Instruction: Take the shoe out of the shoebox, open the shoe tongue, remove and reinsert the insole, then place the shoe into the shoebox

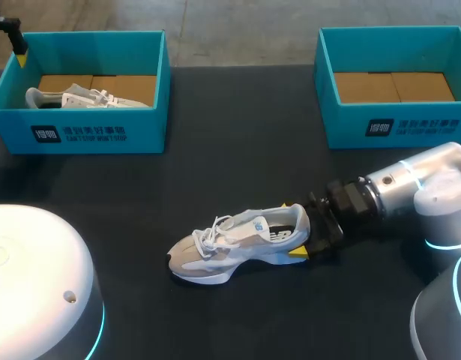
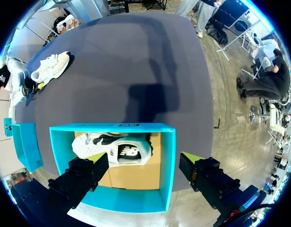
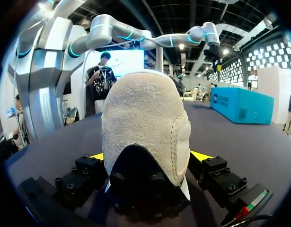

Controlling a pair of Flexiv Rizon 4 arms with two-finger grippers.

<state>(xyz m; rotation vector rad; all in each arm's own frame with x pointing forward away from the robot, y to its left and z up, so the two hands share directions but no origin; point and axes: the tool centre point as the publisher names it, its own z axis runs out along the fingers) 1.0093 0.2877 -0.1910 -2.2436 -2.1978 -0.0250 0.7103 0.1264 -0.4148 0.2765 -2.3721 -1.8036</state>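
A grey and white sneaker [image 1: 234, 246] stands upright on the dark table, toe to the left. My right gripper [image 1: 295, 231] stands open around its heel, one yellow tip on each side. In the right wrist view the suede heel [image 3: 145, 123] fills the space between the fingers [image 3: 202, 156]. A second white sneaker [image 1: 80, 96] lies in the left blue shoebox [image 1: 95, 131]. My left gripper [image 2: 144, 161] hangs wide open above that box, over the shoe inside [image 2: 114, 147]. In the head view a yellow-tipped black finger of the left gripper [image 1: 19, 54] shows.
An empty blue shoebox [image 1: 395, 124] with a cardboard floor stands at the back right. In the left wrist view the table shoe [image 2: 50, 66] lies well beyond the left shoebox [image 2: 166, 161]. Dark tabletop [image 1: 237, 150] stretches between the boxes and the shoe.
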